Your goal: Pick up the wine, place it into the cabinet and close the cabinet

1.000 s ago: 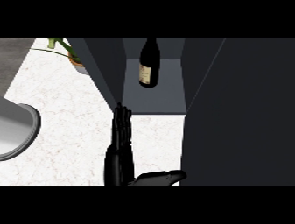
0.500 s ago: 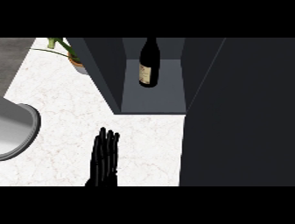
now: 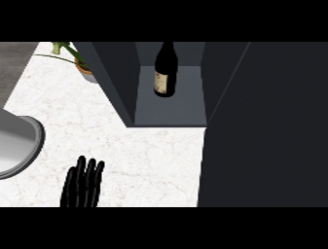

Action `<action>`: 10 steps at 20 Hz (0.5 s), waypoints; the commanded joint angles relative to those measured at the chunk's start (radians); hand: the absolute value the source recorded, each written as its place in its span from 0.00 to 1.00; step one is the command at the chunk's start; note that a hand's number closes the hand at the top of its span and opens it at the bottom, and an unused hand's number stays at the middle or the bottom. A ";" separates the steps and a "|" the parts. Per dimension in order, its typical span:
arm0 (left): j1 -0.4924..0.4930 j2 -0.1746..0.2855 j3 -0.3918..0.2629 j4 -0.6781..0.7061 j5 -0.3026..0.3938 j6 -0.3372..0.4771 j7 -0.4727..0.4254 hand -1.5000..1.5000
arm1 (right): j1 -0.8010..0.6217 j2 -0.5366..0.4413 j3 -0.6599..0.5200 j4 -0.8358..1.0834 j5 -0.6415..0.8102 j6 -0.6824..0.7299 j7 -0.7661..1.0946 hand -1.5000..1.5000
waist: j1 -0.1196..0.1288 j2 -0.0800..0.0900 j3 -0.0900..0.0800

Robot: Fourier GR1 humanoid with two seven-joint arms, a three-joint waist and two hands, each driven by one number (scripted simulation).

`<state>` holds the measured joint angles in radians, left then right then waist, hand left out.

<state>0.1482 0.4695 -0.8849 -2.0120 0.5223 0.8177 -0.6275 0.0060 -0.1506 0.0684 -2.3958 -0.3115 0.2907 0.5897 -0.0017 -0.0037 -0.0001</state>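
Wine bottle [image 3: 165,73] upright inside open cabinet [image 3: 175,110]

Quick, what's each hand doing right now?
Left hand: open, fingers straight, holding nothing.
Right hand: not in view, so it cannot be told.

Only the straight fingers of the left hand [image 3: 82,181] show; its palm and forearm are cut off at the lower edge. A grey round object [image 3: 5,146] runs off the left edge. The wine bottle [image 3: 165,68] loses the tip of its neck at the upper edge, and its label [image 3: 161,82] is too small to read. The potted plant [image 3: 77,58] is cropped above and partly hidden behind the cabinet [image 3: 119,82] wall. A dark panel [image 3: 274,126] runs off to the right and below, covering the counter [image 3: 145,160] there.
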 commanded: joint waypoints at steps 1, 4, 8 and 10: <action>0.070 0.074 0.006 -0.082 -0.007 -0.025 -0.004 0.00 | -0.006 0.028 0.065 -0.061 -0.101 -0.019 0.068 1.00 | 0.009 0.001 0.000; 0.066 0.096 0.075 -0.107 0.031 -0.049 0.008 0.00 | 0.035 0.036 0.125 -0.124 -0.166 -0.051 0.175 1.00 | 0.004 0.000 -0.001; 0.180 0.155 0.153 -0.133 0.074 -0.133 -0.076 0.00 | 0.092 0.056 0.167 -0.115 -0.144 -0.029 0.144 1.00 | 0.009 -0.001 -0.001; 0.187 0.167 0.213 -0.137 0.105 -0.139 -0.073 0.00 | 0.132 0.067 0.247 -0.187 -0.140 -0.040 0.184 1.00 | 0.005 -0.003 -0.002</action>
<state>0.2763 0.6008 -0.7467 -2.1405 0.5856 0.7309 -0.6610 0.0787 -0.0886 0.2444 -2.3956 -0.3369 0.2704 0.6855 0.0010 -0.0051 -0.0006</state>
